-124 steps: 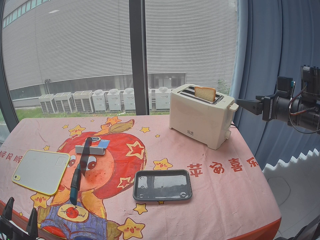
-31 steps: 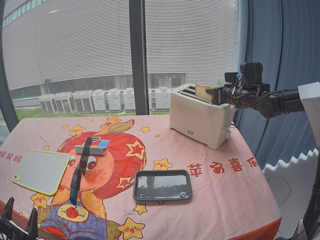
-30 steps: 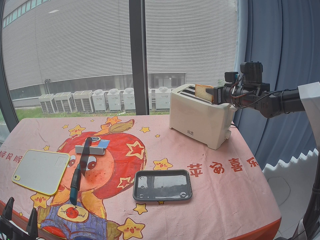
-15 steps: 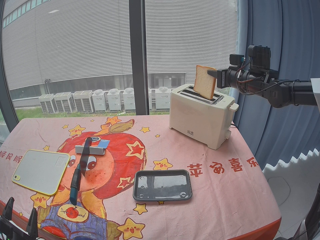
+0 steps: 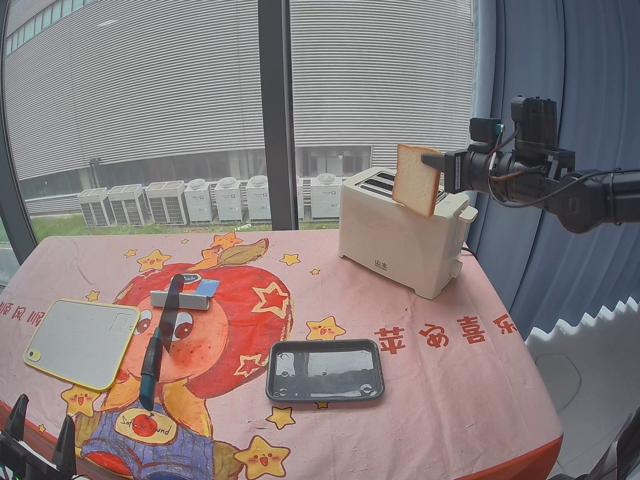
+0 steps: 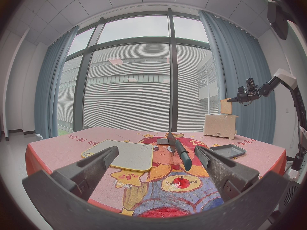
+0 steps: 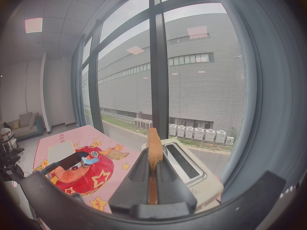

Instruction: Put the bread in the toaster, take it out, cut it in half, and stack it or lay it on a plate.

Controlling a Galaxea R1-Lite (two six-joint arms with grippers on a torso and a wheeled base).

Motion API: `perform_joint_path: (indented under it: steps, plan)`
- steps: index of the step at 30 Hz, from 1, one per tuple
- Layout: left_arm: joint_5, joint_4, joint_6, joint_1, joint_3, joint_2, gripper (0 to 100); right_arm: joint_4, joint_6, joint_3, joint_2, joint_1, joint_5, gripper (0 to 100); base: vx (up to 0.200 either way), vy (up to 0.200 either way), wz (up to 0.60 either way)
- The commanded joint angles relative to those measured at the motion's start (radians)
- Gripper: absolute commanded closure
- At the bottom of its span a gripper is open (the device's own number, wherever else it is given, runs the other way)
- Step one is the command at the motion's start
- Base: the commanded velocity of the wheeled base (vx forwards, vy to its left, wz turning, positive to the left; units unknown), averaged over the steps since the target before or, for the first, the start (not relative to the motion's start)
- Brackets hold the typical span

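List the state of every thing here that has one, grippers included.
bread slice: lifted clear of the toaster, pinched by the right gripper
right gripper: shut on the bread slice
toaster: upright, slots empty
knife: lying on the tablecloth, blade across its holder
cutting board: flat, bare
black tray: empty
left gripper: open, holding nothing

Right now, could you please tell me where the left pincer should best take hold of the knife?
Grip the knife by its teal handle, from above, closing across it: that end lies toward the left pincer, while the blade leans on the small rest.
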Motion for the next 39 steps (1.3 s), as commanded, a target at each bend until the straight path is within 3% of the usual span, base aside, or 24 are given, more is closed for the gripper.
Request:
perform_joint_path:
  steps: [1,7,9,15,20,29,39]
  plan:
    - [0.000,0.000,-0.001,0.000,0.015,-0.010,0,-0.084,-0.001,0.222,-0.159,0.073,-0.050,100,0.000,0.000,0.00]
    - [0.000,0.000,-0.001,0.002,0.015,-0.010,0,-0.279,0.001,0.475,-0.274,0.120,-0.080,100,0.000,0.000,0.00]
    - [0.000,0.000,-0.001,0.000,0.015,-0.010,0,-0.299,0.003,0.533,-0.309,0.129,-0.083,100,0.000,0.000,0.00]
    - [0.000,0.000,-0.001,0.000,0.015,-0.010,0,-0.305,-0.002,0.679,-0.445,0.160,-0.152,100,0.000,0.000,0.00]
    - [0.000,0.000,-0.001,0.002,0.015,-0.010,0,-0.291,0.001,0.754,-0.577,0.155,-0.154,100,0.000,0.000,0.00]
    - [0.000,0.000,-0.001,0.000,0.015,-0.010,0,-0.302,0.003,0.918,-0.712,0.119,-0.117,100,0.000,0.000,0.00]
    - [0.000,0.000,-0.001,0.000,0.015,-0.010,0,-0.291,0.001,0.923,-0.784,0.132,-0.094,100,0.000,0.000,0.00]
